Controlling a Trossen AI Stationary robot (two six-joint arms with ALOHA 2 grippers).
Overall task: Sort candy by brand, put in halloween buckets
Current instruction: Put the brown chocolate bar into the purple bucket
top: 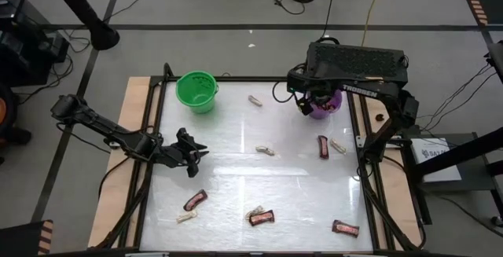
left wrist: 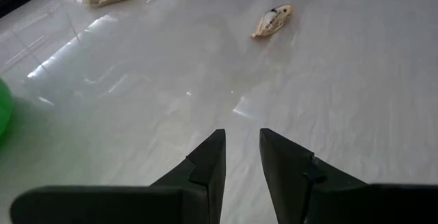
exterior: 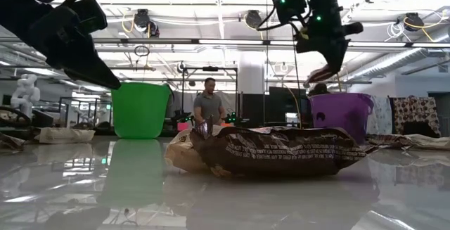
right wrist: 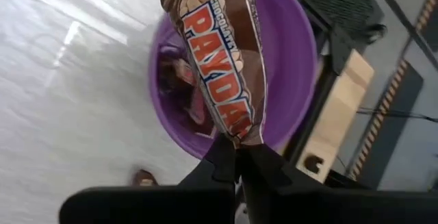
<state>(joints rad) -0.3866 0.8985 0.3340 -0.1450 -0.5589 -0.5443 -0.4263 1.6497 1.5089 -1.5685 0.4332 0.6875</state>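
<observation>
Candy bar (right wrist: 217, 66) reads "PAYDAY", pinched by right tool (right wrist: 238, 157)

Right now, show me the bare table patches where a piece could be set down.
Widest bare patch: between the green bucket, the left end effector and the tan piece mid-table. Another lies between the front bar and the upright bar. Crowded: the front edge, and beside the purple bucket.

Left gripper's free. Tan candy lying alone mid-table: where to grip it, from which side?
Grip the tan candy across its narrow middle, coming straight down from above. It lies flat and elongated with bare table all round, so the left gripper should turn its fingers crosswise to the long axis.
</observation>
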